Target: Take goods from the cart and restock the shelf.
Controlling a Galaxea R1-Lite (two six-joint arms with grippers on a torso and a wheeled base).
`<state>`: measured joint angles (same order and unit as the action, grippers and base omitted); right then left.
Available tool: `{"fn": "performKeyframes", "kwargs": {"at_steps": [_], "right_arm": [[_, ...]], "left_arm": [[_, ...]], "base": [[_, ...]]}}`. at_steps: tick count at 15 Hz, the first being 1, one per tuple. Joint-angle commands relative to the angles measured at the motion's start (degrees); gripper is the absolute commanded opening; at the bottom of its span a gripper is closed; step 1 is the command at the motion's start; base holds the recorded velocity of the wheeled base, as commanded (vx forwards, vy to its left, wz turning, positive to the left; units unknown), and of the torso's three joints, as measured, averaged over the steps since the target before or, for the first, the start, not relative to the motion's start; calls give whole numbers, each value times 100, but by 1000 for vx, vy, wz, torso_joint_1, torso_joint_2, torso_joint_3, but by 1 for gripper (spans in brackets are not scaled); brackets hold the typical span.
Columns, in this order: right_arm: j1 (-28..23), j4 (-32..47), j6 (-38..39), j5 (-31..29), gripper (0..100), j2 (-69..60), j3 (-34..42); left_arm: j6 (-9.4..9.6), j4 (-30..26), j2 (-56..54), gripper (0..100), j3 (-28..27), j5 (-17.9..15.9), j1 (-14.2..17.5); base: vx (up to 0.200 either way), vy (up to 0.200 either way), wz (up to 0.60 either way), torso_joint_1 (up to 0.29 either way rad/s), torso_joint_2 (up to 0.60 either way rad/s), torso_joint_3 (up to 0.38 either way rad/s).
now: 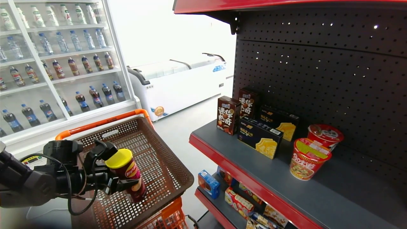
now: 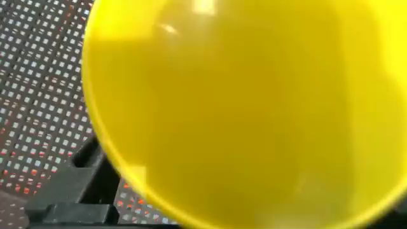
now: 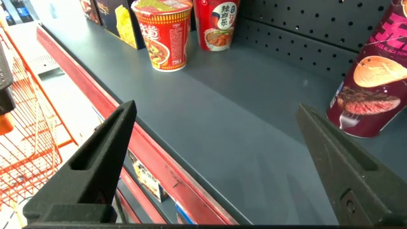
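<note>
My left gripper [image 1: 117, 168] is open around a dark red chip can [image 1: 131, 176] with a yellow lid [image 1: 119, 158], in the brown basket [image 1: 165, 165] of the orange cart. In the left wrist view the yellow lid [image 2: 254, 108] is right up against the camera. My right gripper [image 3: 219, 168] stands open over the grey shelf [image 3: 254, 127], nothing between its fingers. A dark red chip can [image 3: 375, 83] stands on the shelf beyond one finger. Two red noodle cups [image 3: 164, 33] stand farther along the shelf.
The grey shelf [image 1: 248, 159] carries brown snack boxes [image 1: 228, 115], dark blue boxes [image 1: 260, 136] and noodle cups [image 1: 307, 158]. A black pegboard backs it. More goods lie on the lower shelf [image 1: 235, 200]. A drinks fridge [image 1: 57, 63] and a white freezer [image 1: 178, 82] stand behind.
</note>
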<state>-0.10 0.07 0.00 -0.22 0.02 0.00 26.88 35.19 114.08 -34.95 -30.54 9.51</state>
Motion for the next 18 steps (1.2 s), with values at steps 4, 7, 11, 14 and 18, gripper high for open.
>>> {"fn": "performKeyframes", "kwargs": {"at_steps": [4,7,11,14,18], "right_arm": [[1,-7,0,-4,100,-2,0],[1,-7,0,-4,100,-2,0],[1,-7,-9,4,100,-2,0],[1,1,0,4,100,-2,0],[1,-7,0,4,100,-2,0]], "left_arm": [[-69,787,598,100,59,382,-292],[-623,1569,835,100,67,382,-494],[-869,1701,888,100,59,470,-740],[-939,1701,897,100,6,505,-863],[-1220,1912,967,0,-56,522,-1048]], "base": [[0,0,0,0,0,0],[0,0,0,0,0,0],[0,0,0,0,0,0],[0,0,0,0,0,0],[0,0,0,0,0,0]]}}
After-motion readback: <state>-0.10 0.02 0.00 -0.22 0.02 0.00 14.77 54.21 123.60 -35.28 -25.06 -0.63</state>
